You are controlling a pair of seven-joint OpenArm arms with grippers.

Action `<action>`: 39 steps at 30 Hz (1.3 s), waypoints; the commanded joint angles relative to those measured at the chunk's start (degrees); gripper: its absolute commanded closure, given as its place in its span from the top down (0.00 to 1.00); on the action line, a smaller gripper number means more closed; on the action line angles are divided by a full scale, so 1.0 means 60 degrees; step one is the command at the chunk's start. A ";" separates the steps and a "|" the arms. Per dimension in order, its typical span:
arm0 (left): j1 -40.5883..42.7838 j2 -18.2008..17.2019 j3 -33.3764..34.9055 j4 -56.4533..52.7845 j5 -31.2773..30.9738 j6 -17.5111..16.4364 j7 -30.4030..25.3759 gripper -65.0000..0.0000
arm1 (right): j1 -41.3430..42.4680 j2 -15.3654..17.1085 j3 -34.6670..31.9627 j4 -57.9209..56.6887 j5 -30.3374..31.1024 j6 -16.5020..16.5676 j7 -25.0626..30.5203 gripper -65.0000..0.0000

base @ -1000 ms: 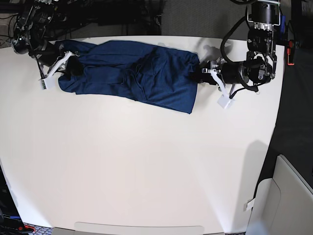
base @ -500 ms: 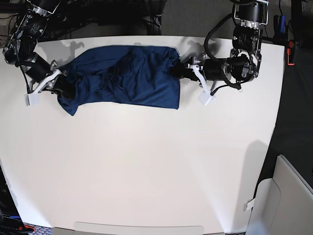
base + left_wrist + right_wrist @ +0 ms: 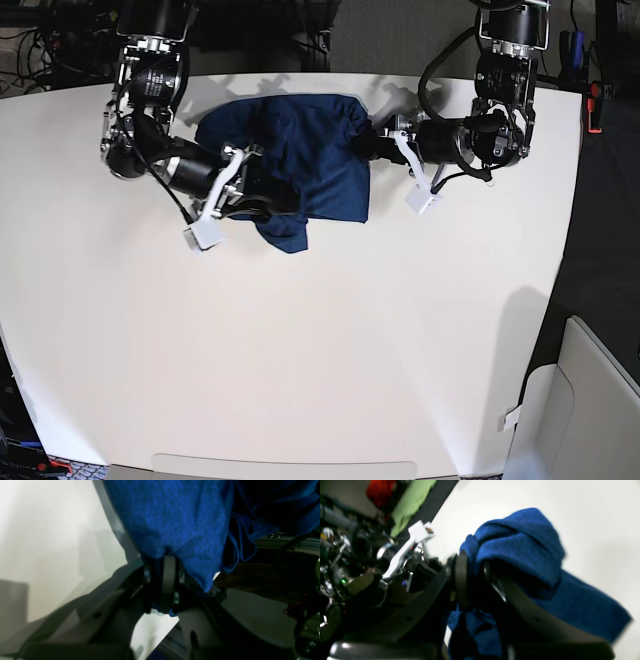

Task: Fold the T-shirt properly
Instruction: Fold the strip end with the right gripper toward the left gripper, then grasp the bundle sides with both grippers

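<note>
Right tool (image 3: pixel 472 577) clamped on T-shirt (image 3: pixel 520 545), close-up and blurry.
2 dark fingers (image 3: pixel 461 575) pinch a bunched fold of blue knit; cloth humps over the top finger and trails down-right onto the white tabletop (image 3: pixel 582 517). Other arm's white bracket (image 3: pixel 407 545) and wiring sit left, with green and red blurs behind.

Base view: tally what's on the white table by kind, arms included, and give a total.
Navy T-shirt: 1
Robot arms: 2, left gripper and right gripper, each shut on the T-shirt
Total: 3
</note>
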 commanded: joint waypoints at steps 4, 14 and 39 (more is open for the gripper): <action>-0.0006 -0.0053 -0.0060 0.0163 0.0108 0.0004 0.0172 0.03 | 0.0530 -0.0450 -0.1225 -0.0092 -0.0276 0.0068 0.0246 0.06; -0.0006 -0.0097 -0.0148 0.0412 0.0108 0.0004 0.0172 0.06 | 0.0867 -0.0303 -0.2309 -0.1777 -0.0833 0.0068 0.0276 0.35; 0.1489 -0.0053 -0.1935 0.4046 -0.0419 -0.0055 0.0172 0.20 | 0.0398 0.2173 0.0519 0.0993 -0.2650 0.0068 0.0290 0.38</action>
